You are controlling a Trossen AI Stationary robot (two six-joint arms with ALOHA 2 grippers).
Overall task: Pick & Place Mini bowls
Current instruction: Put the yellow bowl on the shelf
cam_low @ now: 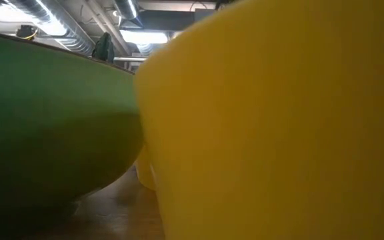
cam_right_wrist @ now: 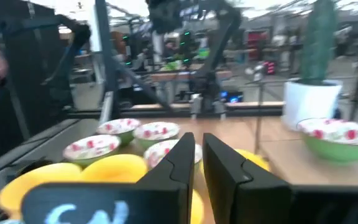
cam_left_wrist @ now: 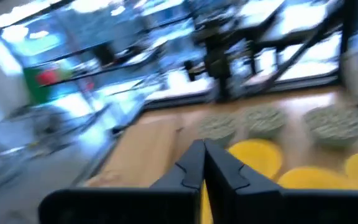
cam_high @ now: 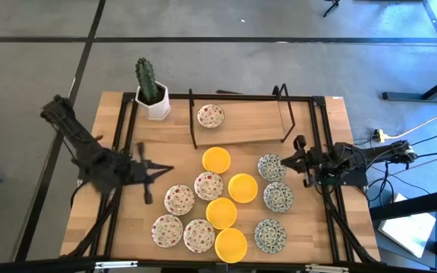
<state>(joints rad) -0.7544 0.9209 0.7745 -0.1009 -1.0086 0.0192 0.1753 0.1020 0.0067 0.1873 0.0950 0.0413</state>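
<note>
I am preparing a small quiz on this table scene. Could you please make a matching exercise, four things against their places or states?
Things:
1. cactus pot
2. red-speckled bowl
3. left gripper
4. right gripper

Places or states:
A. alone on the raised wooden tray
B. shut, empty, beside the bowls on the left side
C. far left corner of the table
D. shut, empty, next to the green-patterned bowls

Pairs: 1-C, 2-A, 3-B, 4-D
</note>
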